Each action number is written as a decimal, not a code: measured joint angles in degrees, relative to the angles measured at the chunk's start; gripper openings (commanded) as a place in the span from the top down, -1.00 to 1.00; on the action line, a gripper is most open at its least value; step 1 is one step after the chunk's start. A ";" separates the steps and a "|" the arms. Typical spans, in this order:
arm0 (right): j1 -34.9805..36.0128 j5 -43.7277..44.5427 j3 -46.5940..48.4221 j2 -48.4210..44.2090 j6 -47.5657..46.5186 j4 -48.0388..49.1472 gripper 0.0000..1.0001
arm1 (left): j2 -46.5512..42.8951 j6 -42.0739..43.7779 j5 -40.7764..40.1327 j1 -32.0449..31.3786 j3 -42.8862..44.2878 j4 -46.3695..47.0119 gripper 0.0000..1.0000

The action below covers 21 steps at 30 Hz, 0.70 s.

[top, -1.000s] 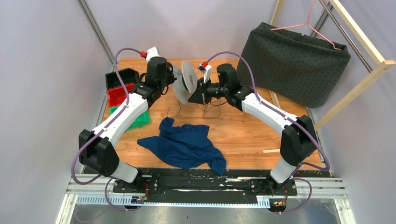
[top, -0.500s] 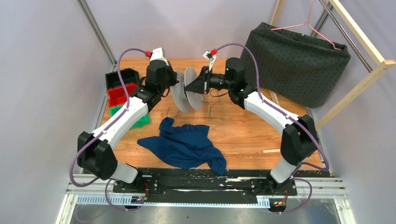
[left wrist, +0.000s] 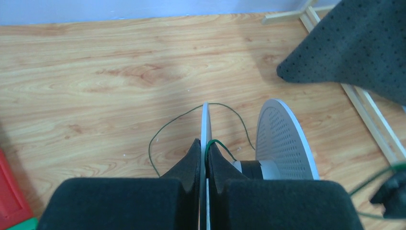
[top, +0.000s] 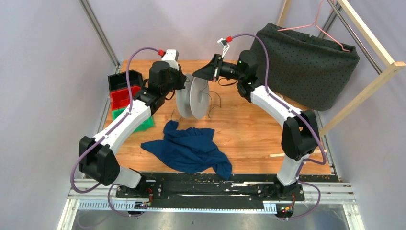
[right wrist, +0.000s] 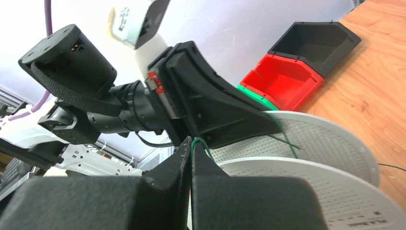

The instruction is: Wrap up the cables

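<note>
Spool (top: pixel 196 98) is held on edge over the tabletop (top: pixel 249 129), with its axis roughly horizontal, left to right. Left claw (left wrist: pixel 206 152) is clamped on the rim of one flange (left wrist: pixel 205 120). Right claw (right wrist: pixel 192 146) is closed, pinching the thin green wire (right wrist: pixel 196 139). It sits just above the spool's upper rim, so the right arm is the nearer one to the wire. Judgement: the next turn must circle the hub (left wrist: pixel 256 168) between the flanges. The left wrist view shows the hub and the slack wire trailing on the tabletop. Only the right wrist view shows the pinch.
</note>
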 measured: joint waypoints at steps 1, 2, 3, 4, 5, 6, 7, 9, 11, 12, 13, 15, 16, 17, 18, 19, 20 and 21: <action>-0.44 -0.24 0.28 0.28 0.11 -0.02 0.98 | 0.00 0.74 0.66 0.00 0.07 -0.22 1.00; -0.92 -0.59 0.33 0.57 0.15 -0.15 0.98 | -0.02 1.53 1.40 0.00 0.15 -0.42 1.00; -1.31 -0.74 0.37 0.72 0.11 -0.48 0.98 | -0.02 2.29 2.10 0.00 0.31 -0.66 1.00; -1.79 -0.92 0.46 0.87 -0.04 -1.07 0.98 | -0.04 3.04 2.73 0.00 0.52 -1.03 1.00; -2.29 -1.11 0.52 0.96 -0.44 -1.92 0.98 | -0.09 3.76 3.32 0.00 0.70 -1.40 1.00; -2.78 -1.16 0.63 0.98 -1.05 -3.02 0.98 | -0.13 4.50 3.98 0.00 1.05 -1.92 1.00; -3.17 -1.25 0.85 0.98 -1.79 -4.24 0.98 | -0.15 5.29 4.70 0.00 1.51 -2.56 1.00; -4.07 -1.38 1.31 0.98 -4.28 -7.15 0.96 | -0.17 6.91 6.16 0.02 2.69 -4.07 1.00; -4.98 -1.22 1.97 1.07 -7.32 -10.67 0.92 | -0.17 8.48 7.65 0.07 4.04 -5.64 1.00; -5.49 -1.05 2.14 1.11 -8.83 -12.17 0.89 | -0.17 9.25 8.57 0.15 4.87 -6.78 1.00; -5.95 -0.87 2.19 1.16 -9.84 -13.09 0.87 | -0.17 9.90 9.51 0.35 5.53 -7.78 1.00; -7.37 0.42 2.58 1.36 -12.74 -15.50 0.80 | -0.17 11.34 11.82 1.14 6.71 -10.54 1.00; -8.26 1.16 2.89 1.51 -14.01 -16.44 0.77 | -0.20 11.96 12.96 1.77 7.15 -11.89 1.00; -9.25 2.03 3.06 1.64 -15.23 -17.29 0.75 | -0.20 12.55 14.23 2.45 7.61 -13.40 1.00; -10.05 2.75 3.06 1.70 -16.13 -17.84 0.73 | -0.20 12.96 15.19 2.99 7.93 -14.93 1.00; -10.78 3.39 3.06 1.75 -16.87 -18.38 0.70 | -0.22 13.49 15.85 3.43 8.20 -16.24 1.00; -11.47 3.91 3.06 1.84 -17.51 -18.64 0.63 | -0.22 13.92 16.31 3.78 8.44 -17.53 1.00; -12.15 4.33 3.06 1.92 -18.10 -18.93 0.56 | -0.22 14.23 16.61 3.98 8.57 -18.43 1.00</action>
